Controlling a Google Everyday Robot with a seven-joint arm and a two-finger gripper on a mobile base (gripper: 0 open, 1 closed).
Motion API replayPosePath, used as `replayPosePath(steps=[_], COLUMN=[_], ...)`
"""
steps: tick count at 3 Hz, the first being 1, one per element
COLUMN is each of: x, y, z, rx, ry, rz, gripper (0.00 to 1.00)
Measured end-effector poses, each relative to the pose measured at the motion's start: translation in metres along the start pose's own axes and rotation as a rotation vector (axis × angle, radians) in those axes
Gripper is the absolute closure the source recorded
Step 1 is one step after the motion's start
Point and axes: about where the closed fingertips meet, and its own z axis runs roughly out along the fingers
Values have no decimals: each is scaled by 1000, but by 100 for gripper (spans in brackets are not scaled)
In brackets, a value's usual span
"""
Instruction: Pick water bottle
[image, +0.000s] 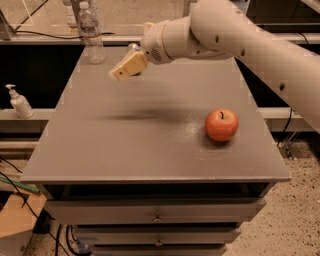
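Note:
The water bottle (91, 33) is clear and ribbed with a white cap and a pale label band. It stands upright at the back left corner of the grey table (125, 145). My gripper (120, 74) has tan fingers and hangs above the table's back middle, to the right of the bottle and a little nearer the front, apart from it. The gripper and wrist hide most of the metal can (133, 48) behind them.
A red apple (221, 125) sits on the right part of the table. A white pump dispenser (19, 102) stands on a lower shelf to the left. Drawers sit under the table's front edge. My arm reaches in from the upper right.

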Motion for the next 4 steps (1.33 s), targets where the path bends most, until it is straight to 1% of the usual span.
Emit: replayPosePath(steps=[1,2,4], x=[-10,-12,-25], y=[-18,-17,-23], z=[27,33,78], rx=[-12,-16,0], ry=[-97,-97,-140], rz=[41,39,52], gripper=[0,0,0])
